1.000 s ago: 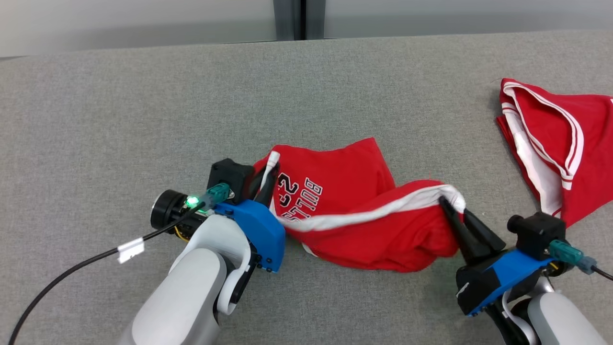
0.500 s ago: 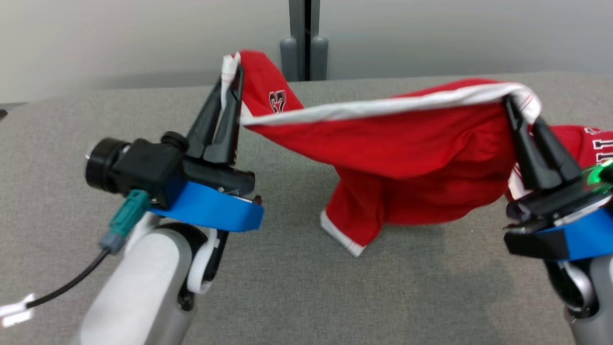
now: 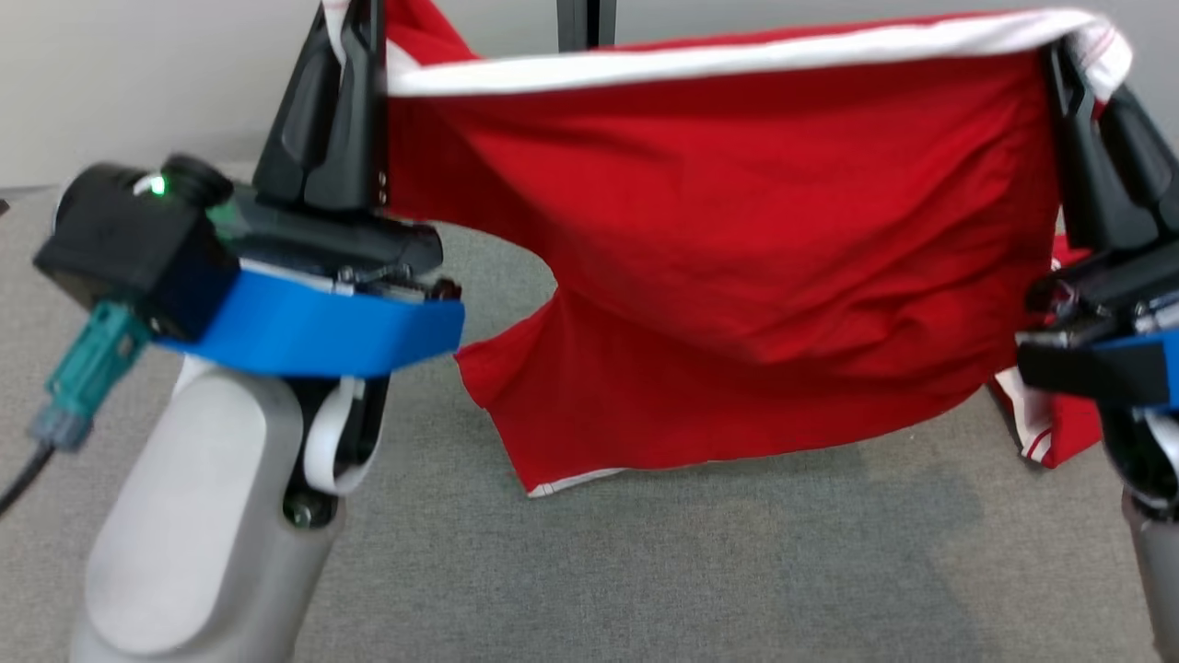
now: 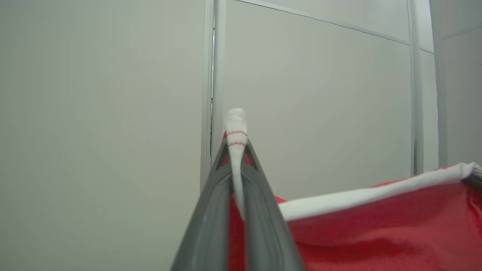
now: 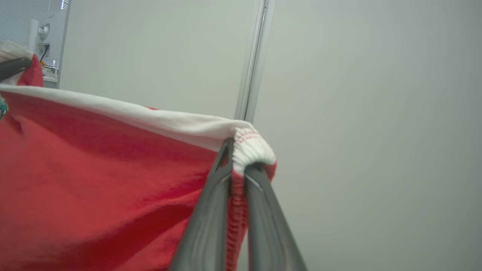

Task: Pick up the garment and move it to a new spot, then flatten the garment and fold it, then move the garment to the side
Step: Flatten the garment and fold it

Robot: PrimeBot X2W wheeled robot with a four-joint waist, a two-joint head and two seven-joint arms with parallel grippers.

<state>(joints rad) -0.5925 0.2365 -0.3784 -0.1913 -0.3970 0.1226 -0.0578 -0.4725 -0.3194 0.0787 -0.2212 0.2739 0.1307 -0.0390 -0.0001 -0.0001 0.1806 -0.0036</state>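
The garment (image 3: 718, 230), red with a white band along its top edge, hangs stretched between my two grippers above the grey table (image 3: 645, 571). My left gripper (image 3: 357, 28) is shut on the band's left end, and the left wrist view shows the white cloth (image 4: 235, 128) pinched between the left gripper's (image 4: 238, 150) dark fingers. At the other end, my right gripper (image 3: 1073, 69) is shut on the band's right corner, whose bunched white edge (image 5: 250, 146) sits in the right gripper (image 5: 239, 160). The lower hem (image 3: 562, 483) hangs close to the table.
A second red and white cloth (image 3: 1059, 433) lies on the table behind my right wrist. A pale wall with a vertical post (image 3: 587, 18) stands beyond the table's far edge. A black cable (image 3: 18, 479) trails from my left wrist.
Both grippers have risen with the garment, from the table a second ago to high above it, and moved apart, pulling the top band taut. The head view has also shifted.
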